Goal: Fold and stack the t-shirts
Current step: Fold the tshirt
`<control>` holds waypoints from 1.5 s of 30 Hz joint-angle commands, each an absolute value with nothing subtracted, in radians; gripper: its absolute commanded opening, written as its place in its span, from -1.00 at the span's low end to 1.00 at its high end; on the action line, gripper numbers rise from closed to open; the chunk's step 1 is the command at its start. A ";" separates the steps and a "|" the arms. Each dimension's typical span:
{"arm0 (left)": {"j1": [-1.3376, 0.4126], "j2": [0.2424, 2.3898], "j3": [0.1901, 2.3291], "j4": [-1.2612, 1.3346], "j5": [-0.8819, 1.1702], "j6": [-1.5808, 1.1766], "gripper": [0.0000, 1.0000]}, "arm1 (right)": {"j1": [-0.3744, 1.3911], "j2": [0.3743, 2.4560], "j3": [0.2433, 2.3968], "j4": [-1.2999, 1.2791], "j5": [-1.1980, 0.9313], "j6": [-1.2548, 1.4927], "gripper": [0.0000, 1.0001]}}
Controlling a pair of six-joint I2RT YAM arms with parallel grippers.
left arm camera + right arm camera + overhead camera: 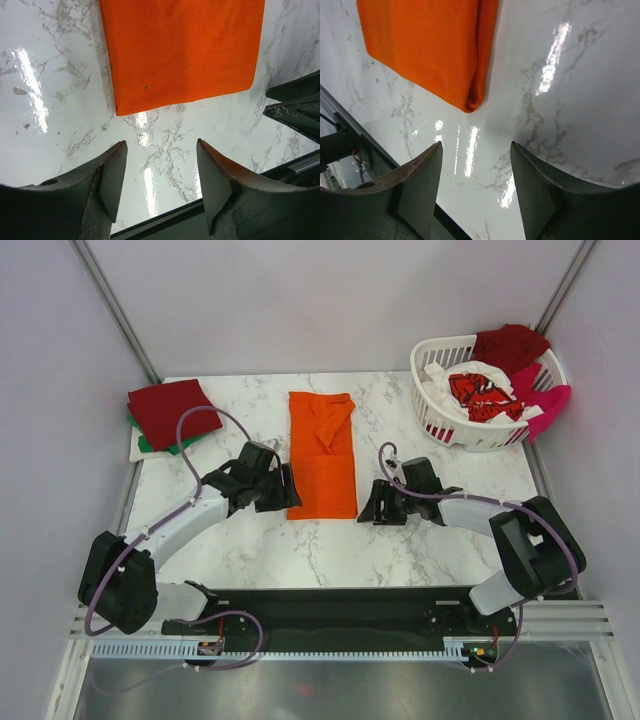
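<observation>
The bright orange t-shirt (322,453) lies folded into a long strip at the middle of the marble table; it also shows in the left wrist view (180,50) and the right wrist view (430,45). My left gripper (288,490) is open and empty by the strip's near left corner. My right gripper (370,505) is open and empty by its near right corner. Neither touches the cloth. A folded dark red shirt (167,411) lies on a green one (150,443) at the far left. A white shirt with red print (480,392), a dark red one (510,344) and a magenta one (545,405) sit in the basket.
The white slatted laundry basket (440,425) stands at the far right corner. A white cloth edge (135,450) shows under the left stack. The table's near edge and black rail (165,220) lie just behind my left fingers. Grey walls close in both sides.
</observation>
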State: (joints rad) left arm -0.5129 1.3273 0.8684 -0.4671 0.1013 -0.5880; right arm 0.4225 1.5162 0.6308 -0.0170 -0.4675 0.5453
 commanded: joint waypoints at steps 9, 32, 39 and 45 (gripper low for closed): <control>-0.514 1.267 0.792 -0.502 0.034 -0.589 0.25 | 0.439 1.695 0.663 0.138 -0.494 0.611 0.16; -0.514 1.345 0.738 -0.408 0.014 -0.627 0.06 | 0.446 1.789 0.635 0.262 -0.518 0.635 -1.00; -0.514 1.351 0.681 -0.313 0.029 -0.623 0.25 | 0.448 1.761 0.629 0.233 -0.515 0.621 -1.00; -0.512 1.374 0.660 -0.258 -0.028 -0.620 0.72 | 0.448 1.756 0.621 0.225 -0.515 0.615 -1.00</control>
State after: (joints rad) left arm -0.5125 1.3617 0.6662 -0.3397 0.0231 -0.6044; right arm 0.4366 1.7531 0.6598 0.3103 -0.5678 0.6609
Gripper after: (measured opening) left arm 0.855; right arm 0.010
